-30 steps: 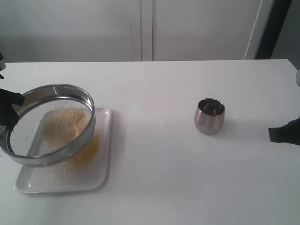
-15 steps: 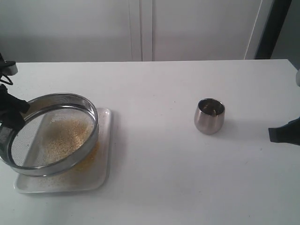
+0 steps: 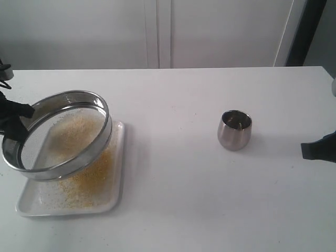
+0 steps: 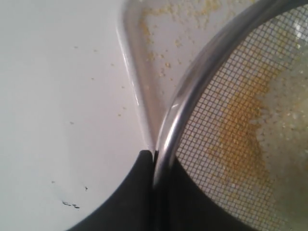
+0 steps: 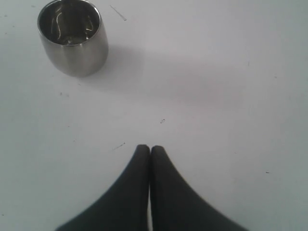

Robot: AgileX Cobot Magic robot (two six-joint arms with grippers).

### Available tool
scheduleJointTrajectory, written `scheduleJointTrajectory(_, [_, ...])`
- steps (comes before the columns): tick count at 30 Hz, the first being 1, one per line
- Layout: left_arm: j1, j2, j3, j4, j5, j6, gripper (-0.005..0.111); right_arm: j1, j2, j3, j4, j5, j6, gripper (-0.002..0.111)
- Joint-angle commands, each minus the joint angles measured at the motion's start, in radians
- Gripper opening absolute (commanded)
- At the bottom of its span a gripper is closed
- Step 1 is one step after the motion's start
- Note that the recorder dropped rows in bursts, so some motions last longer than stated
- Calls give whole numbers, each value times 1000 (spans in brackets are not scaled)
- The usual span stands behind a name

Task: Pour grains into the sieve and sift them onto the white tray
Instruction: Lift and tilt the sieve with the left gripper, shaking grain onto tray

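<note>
Grains [image 3: 73, 131], fine yellow plus paler beige: part lies in the wide round steel-rimmed mesh sieve [image 3: 106, 128], part is scattered on the flat rectangular white plastic tray [image 3: 68, 211] below it. Left gripper [image 4: 154, 156] is clamped on the sieve rim, sieve tilted above tray. Small rounded steel cup [image 3: 234, 129] stands upright, well right of tray. Right gripper [image 5: 150, 149] at far right has fingertips pressed together, holding nothing

Grains [image 3: 92, 174] golden-yellow, some perhaps beige; tray [image 3: 122, 168] white; sieve [image 3: 106, 131] mesh grey grid.
</note>
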Motion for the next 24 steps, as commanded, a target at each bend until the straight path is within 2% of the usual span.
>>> scheduleJointTrajectory(1, [-18, -8, -6, -20, 33, 120, 0, 2, -7, 5, -2, -1, 1, 0])
scheduleJointTrajectory(2, [-21, -8, -6, 5, 56, 192, 0, 2, -7, 5, -2, -1, 1, 0])
scheduleJointTrajectory(3, [-21, -8, -6, 66, 77, 180, 0, 2, -7, 5, -2, -1, 1, 0])
scheduleJointTrajectory(4, [-19, -8, -6, 91, 68, 96, 0, 2, -7, 5, -2, -1, 1, 0])
scheduleJointTrajectory(5, [-5, -8, -6, 114, 39, -85, 0, 2, -7, 5, -2, -1, 1, 0])
scheduleJointTrajectory(6, [-2, -8, -6, 114, 26, -148, 0, 2, -7, 5, -2, -1, 1, 0])
scheduleJointTrajectory(8, [-17, -8, -6, 110, 33, -116, 0, 2, -7, 5, -2, -1, 1, 0])
scheduleJointTrajectory(10, [-31, -8, -6, 114, 73, 60, 0, 2, -7, 5, -2, -1, 1, 0])
scheduleJointTrajectory(19, [-32, -10, 3, 122, 174, -54, 0, 2, -7, 5, -2, -1, 1, 0])
scheduleJointTrajectory(24, [-32, -12, 1, 96, 93, -60, 0, 2, -7, 5, -2, -1, 1, 0])
